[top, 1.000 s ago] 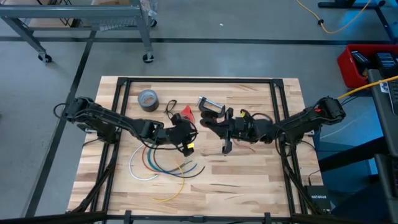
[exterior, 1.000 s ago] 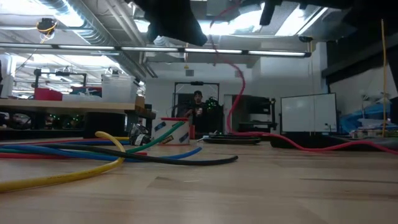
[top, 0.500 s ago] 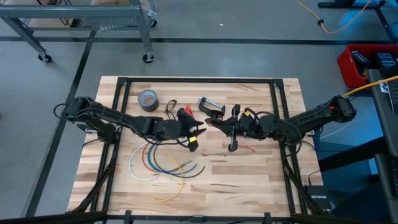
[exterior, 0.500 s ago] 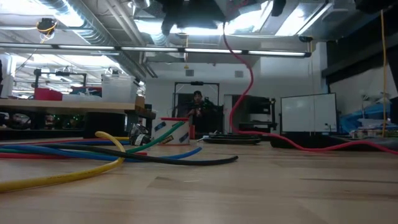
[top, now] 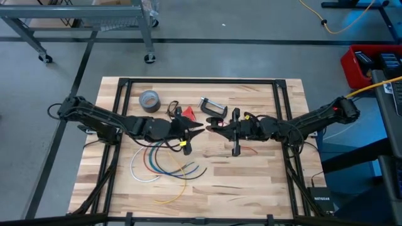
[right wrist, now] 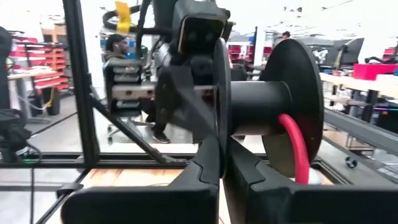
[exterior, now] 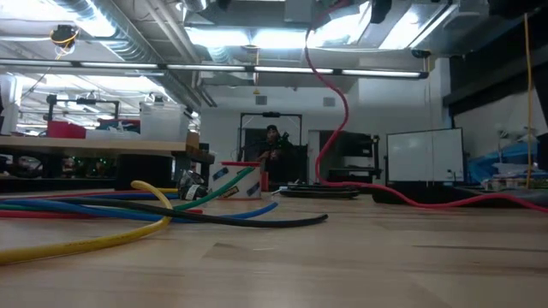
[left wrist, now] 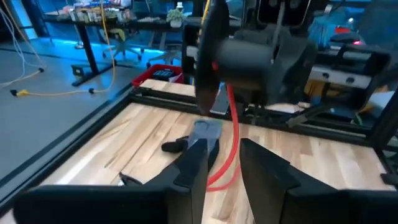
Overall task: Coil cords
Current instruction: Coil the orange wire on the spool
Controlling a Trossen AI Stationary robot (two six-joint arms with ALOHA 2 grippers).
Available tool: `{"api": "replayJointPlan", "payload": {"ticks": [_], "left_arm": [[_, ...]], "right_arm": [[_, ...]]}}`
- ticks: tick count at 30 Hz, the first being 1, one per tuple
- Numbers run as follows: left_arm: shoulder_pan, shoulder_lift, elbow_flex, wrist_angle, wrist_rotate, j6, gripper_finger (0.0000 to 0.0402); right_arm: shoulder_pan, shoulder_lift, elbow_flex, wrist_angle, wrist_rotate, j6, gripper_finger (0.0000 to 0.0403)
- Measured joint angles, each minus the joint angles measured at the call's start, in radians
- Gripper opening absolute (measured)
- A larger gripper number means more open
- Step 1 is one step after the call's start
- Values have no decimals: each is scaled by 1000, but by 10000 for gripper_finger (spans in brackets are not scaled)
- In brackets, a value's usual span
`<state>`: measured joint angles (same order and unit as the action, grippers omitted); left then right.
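Observation:
A small black spool (top: 234,132) hangs above the table's middle, with the thin red wire (right wrist: 292,146) hanging from its bare hub. My right gripper (top: 230,130) is shut on it. From the spool the wire (exterior: 336,103) drops to the table and trails off toward the right (exterior: 428,204). My left gripper (top: 204,127) faces the spool from the left with its fingers a little apart. In the left wrist view the wire (left wrist: 233,140) shows in the gap between them. I cannot tell whether it touches them. My right gripper pinches one round flange of the spool at its rim (right wrist: 219,140) between its two fingers. The fingers come level from the table's right. The spool is lifted clear of the table, its hub (right wrist: 258,106) off to one side of the fingertips.
A grey tape roll (top: 149,99), a red cone piece (top: 188,113) and a metal clamp (top: 213,108) lie toward the far side. A fan of coloured wires (top: 163,166) lies near the front left, and shows in the low view (exterior: 128,214). A person (exterior: 272,154) stands far behind.
My left gripper has gone up out of the low view. My right gripper has carried the spool a little toward the right. The hanging wire has swung from a bent line to a smoother drop.

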<state>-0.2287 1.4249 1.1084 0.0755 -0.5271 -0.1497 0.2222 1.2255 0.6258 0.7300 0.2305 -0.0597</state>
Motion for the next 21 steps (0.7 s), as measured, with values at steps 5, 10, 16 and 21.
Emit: {"api": "replayJointPlan", "payload": {"ticks": [5, 10, 16, 21], "left_arm": [[-2, 4, 0, 65, 8, 26, 88], [-10, 4, 0, 126, 13, 67, 88], [-29, 4, 0, 127, 30, 74, 88], [-48, -6, 0, 76, 28, 89, 88]], "right_arm": [[0, 2, 0, -1, -17, 1, 5], [0, 2, 0, -6, -22, 3, 4], [1, 3, 0, -7, -25, 4, 5], [1, 3, 0, -11, -32, 2, 5]]}}
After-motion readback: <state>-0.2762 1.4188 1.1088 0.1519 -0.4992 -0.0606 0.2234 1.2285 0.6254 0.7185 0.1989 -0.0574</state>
